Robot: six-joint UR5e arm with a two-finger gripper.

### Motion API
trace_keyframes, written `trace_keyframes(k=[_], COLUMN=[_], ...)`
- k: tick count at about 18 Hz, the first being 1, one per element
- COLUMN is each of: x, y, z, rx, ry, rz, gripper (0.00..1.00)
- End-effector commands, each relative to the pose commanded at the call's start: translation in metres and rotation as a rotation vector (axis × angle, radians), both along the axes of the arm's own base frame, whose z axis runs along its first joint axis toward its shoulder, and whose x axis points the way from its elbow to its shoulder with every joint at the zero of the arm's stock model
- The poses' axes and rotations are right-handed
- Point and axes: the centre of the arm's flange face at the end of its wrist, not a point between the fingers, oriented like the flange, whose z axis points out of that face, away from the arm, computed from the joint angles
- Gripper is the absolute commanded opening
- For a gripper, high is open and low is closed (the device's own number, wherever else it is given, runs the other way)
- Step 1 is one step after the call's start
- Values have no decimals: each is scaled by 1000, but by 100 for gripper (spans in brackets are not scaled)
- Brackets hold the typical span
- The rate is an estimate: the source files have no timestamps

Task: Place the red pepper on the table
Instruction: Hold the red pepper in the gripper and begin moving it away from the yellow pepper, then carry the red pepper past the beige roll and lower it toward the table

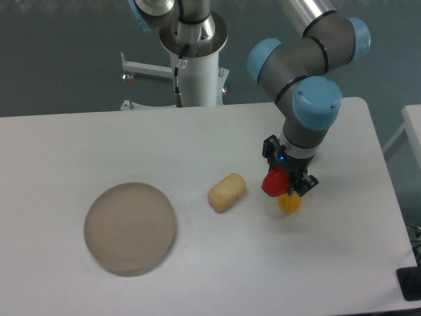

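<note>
- Claw [284, 186] is pointing down over the right part of the white surface [197, 138], its dark fingers clamping the red pepper [275, 182].
- Left of the bread roll, a round tan-grey plate [130, 228] is lying flat on the surface, well apart from it.
- Bread roll [227, 192], tan and tilted, is lying near the middle of the surface.
- Right of the bread roll, the red pepper is hanging in the claw's grip, near the roll but not touching it.
- Just below the red pepper, a yellow piece [288, 203] is showing; whether they touch is unclear.
</note>
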Motion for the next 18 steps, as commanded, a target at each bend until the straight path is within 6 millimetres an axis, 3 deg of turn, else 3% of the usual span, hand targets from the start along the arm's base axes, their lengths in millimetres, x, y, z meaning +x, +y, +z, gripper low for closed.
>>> trace_keyframes(k=[6,11,13,15,18], x=[-2,8,11,27,33], y=[7,58,75,101,109], z=[-5,-26,-45,-67,-85], rx=[11,34,56,99,106], ry=[-13,-8,11,37,46], rz=[-2,55,71,127,123], gripper=[31,31,31,31,31])
